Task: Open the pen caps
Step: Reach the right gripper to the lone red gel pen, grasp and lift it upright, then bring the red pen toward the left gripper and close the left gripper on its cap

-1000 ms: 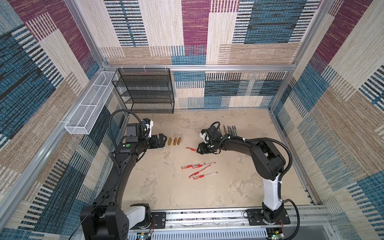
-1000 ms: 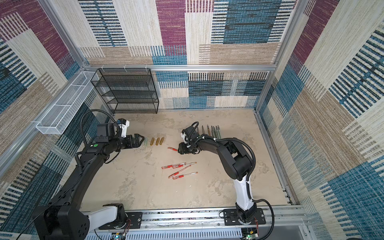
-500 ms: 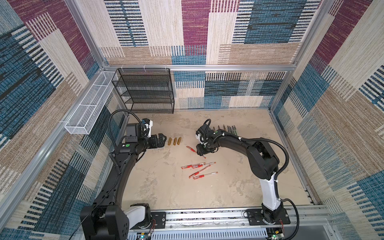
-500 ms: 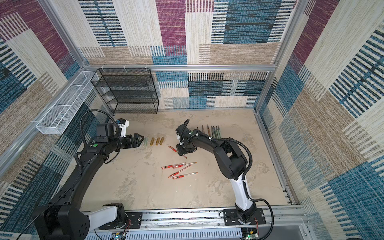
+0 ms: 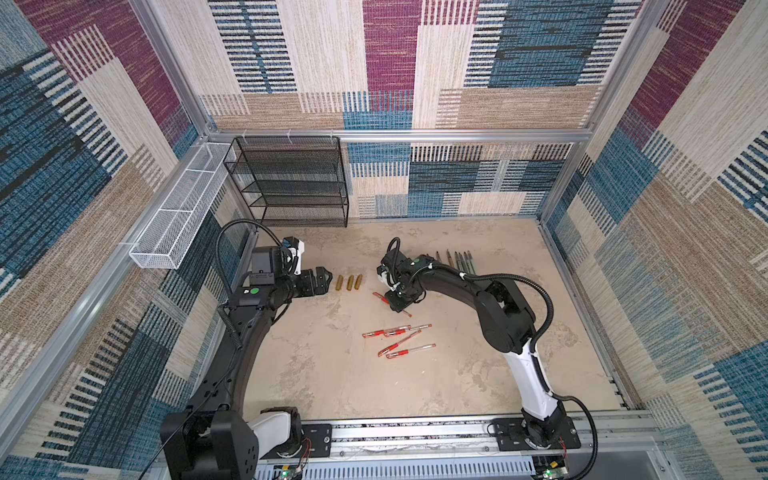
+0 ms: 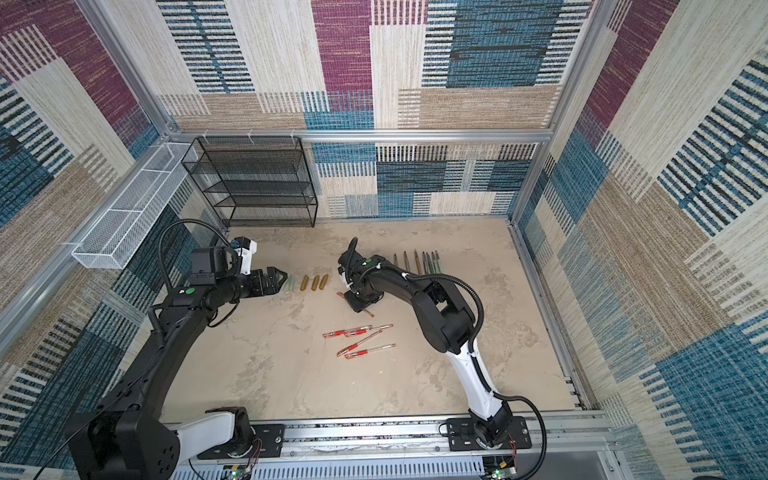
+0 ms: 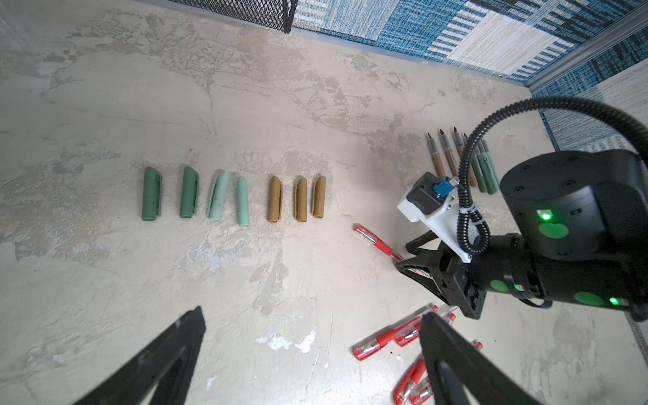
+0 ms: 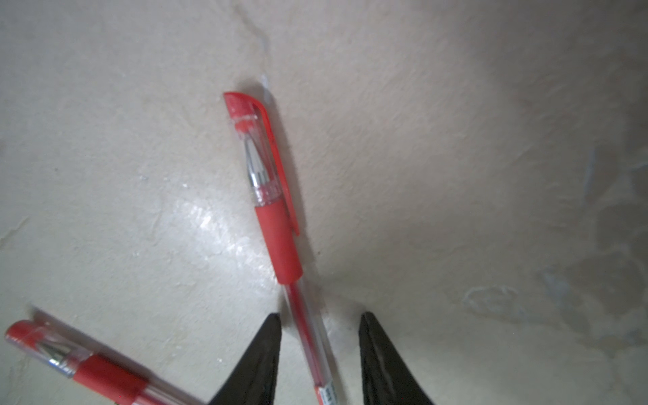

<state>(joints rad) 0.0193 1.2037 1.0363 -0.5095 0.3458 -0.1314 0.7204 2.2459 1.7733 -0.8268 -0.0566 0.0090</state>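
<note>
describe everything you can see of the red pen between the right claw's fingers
The red pen has a clear plastic barrel, a red rubbery grip and a clear cap with red end and clip, still on over the metal tip. It lies flat on the table. The right claw straddles its barrel, jaws not yet shut on it.

Cap row: two dark green caps, two pale mint caps, three gold caps. Gel pen: red grip, clear barrel, red-tipped clear cap. Surface mottled beige. Walls striped patchwork of blue, maroon and cream. Rack black mesh, basket white mesh.
</note>
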